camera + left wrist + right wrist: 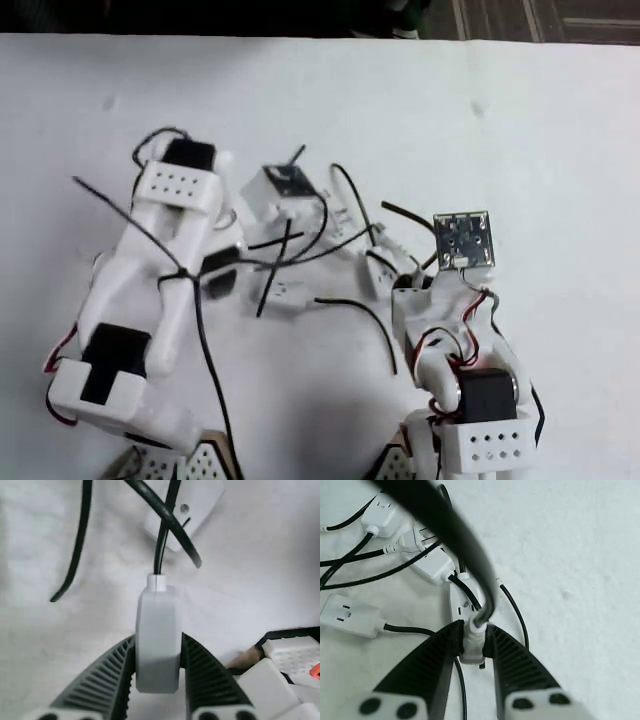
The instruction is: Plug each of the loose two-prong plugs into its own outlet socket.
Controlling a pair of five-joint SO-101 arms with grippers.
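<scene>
In the left wrist view my left gripper (156, 672) is shut on a white outlet socket, whose black cord runs off its far end. Another white outlet socket (184, 511) lies on the table beyond it, apart from the held one. In the high view this gripper (222, 272) sits left of a white socket (286, 291). My right gripper (472, 647) is shut on a white plug (472, 639) with a thick black cord (445, 525). That plug touches a white socket (460, 602); its prongs are hidden. In the high view the right gripper (381, 272) is at centre right.
More white sockets (351, 615) (381, 507) and a loose plug (432, 562) lie tangled with black cords (290, 240) mid-table. A white block (277, 190) sits behind them. The white table (520, 130) has free room at the back and right.
</scene>
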